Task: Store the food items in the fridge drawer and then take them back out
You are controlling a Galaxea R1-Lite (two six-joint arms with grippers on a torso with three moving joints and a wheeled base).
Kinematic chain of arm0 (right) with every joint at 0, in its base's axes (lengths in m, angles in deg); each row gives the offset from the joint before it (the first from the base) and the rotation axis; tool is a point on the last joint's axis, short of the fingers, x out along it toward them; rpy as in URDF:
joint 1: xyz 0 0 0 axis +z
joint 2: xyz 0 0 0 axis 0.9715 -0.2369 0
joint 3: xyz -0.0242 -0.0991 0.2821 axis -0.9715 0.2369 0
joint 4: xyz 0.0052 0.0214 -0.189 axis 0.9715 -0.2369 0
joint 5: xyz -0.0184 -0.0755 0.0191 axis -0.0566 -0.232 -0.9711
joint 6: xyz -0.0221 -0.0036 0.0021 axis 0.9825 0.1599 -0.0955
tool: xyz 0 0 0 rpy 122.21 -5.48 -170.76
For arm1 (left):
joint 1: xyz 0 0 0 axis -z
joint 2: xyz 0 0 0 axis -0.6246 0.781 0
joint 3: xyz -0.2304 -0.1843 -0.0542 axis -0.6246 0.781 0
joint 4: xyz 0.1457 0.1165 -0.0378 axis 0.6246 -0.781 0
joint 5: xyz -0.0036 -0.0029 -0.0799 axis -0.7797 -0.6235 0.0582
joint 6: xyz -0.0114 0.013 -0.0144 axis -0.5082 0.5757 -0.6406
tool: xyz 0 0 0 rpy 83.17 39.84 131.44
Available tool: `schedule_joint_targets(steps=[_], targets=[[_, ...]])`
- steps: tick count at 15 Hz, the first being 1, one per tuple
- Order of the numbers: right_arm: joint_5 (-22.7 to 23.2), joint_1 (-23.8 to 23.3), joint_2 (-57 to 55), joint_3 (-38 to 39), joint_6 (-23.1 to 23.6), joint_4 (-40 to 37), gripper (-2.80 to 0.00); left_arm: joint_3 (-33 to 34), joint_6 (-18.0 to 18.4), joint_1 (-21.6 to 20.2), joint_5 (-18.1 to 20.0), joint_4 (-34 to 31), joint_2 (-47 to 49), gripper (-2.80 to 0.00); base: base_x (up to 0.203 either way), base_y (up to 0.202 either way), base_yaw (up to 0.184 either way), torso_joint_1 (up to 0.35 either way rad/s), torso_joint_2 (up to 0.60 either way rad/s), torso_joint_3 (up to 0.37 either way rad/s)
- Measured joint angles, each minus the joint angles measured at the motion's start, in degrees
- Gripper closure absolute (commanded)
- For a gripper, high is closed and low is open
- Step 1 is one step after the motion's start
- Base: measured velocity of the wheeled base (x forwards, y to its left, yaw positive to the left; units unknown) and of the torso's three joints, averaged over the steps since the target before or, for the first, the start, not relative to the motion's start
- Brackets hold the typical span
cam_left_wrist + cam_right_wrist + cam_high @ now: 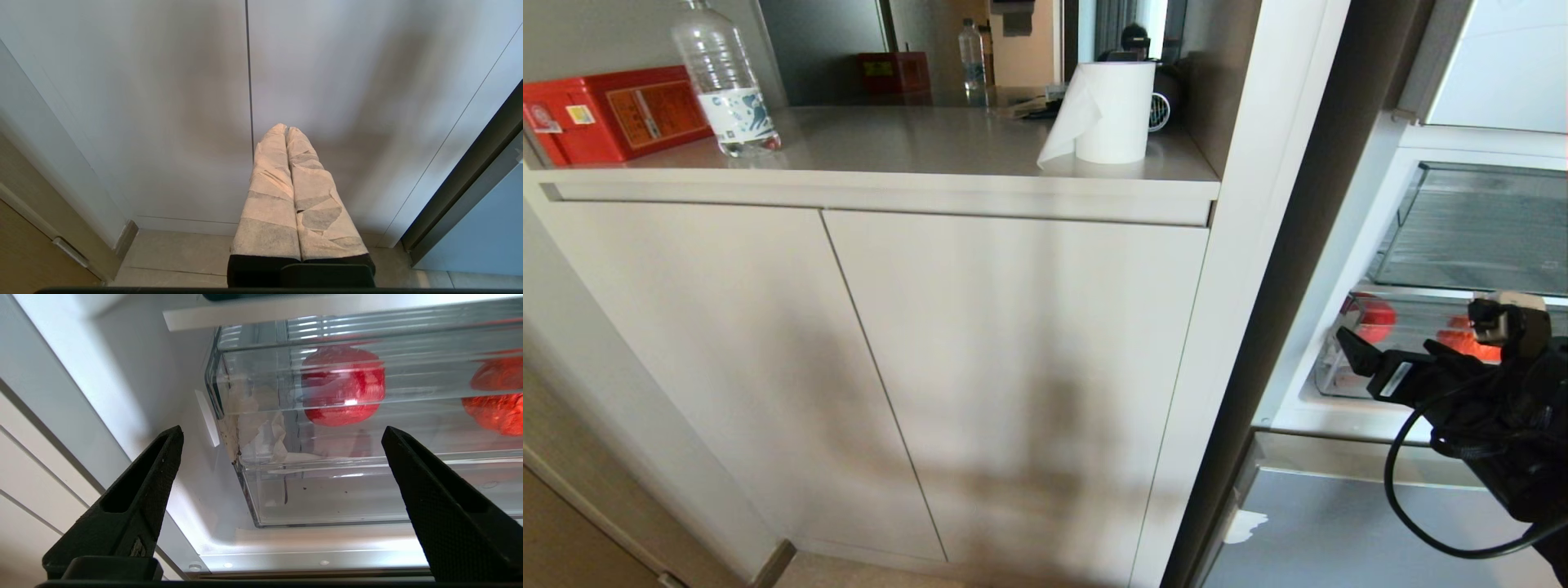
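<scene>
Right gripper: jaws spread wide, nothing between them, held just in front of the fridge drawer without touching it. The head view shows the black arm reaching in from the near side, with a cable looped under it.

Fridge drawer: clear plastic, seated in the open fridge, its front wall facing the gripper. Both food items lie inside it. One red food item sits behind the front wall toward the drawer's corner; the second, orange-red food item lies further along the same drawer, cut off at the picture's edge. They are apart from each other. A crumpled pale scrap sits in the drawer's corner (material not identifiable), and dark specks lie on the drawer floor.

Above the drawer, the head view alone shows a clear upper shelf bin with a ribbed surface. No lettering can be read on either container.

Left gripper: fingers wrapped in pale tape and pressed together, empty, pointing at the white cabinet doors well away from the drawer. Only its own wrist view shows it.

Bench above the cabinet, seen only in the head view: a red box with an orange label (print too small to read), a clear water bottle with a blue-and-white label, likewise unreadable, and a white paper towel roll with a loose sheet hanging.
</scene>
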Motion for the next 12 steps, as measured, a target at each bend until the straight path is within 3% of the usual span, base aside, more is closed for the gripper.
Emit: schedule_joint_targets(steps=[12], targets=[[0.23, 0.00, -3.05, -2.29, -0.43, 0.01, -2.80, 0.00, 0.00, -0.02, 0.00, -0.02, 0.00, 0.00, 0.000, 0.000, 0.000, 0.000, 0.00, 0.000]])
